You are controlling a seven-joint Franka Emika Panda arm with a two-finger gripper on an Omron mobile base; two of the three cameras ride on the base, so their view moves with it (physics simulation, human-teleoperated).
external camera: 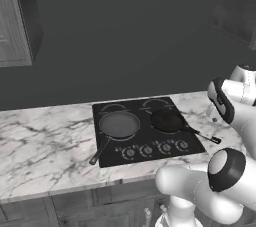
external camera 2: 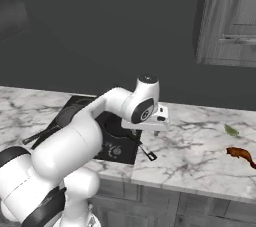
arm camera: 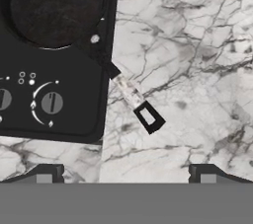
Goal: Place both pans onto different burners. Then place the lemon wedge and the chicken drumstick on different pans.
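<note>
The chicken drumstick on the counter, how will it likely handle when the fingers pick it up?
The chicken drumstick looks glossy, so it may slip between the fingers. One end appears thicker, so it could pivot if gripped off-centre. Lying flat on the marble counter, it probably won't roll far.

Glossy white arm [external camera 2: 75, 141], fat rounded links, dark bands at the joints, a dark-capped round elbow joint [external camera: 226, 168].

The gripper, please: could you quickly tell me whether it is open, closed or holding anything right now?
Gripper: open, holding nothing, above the black pan's handle.
</note>
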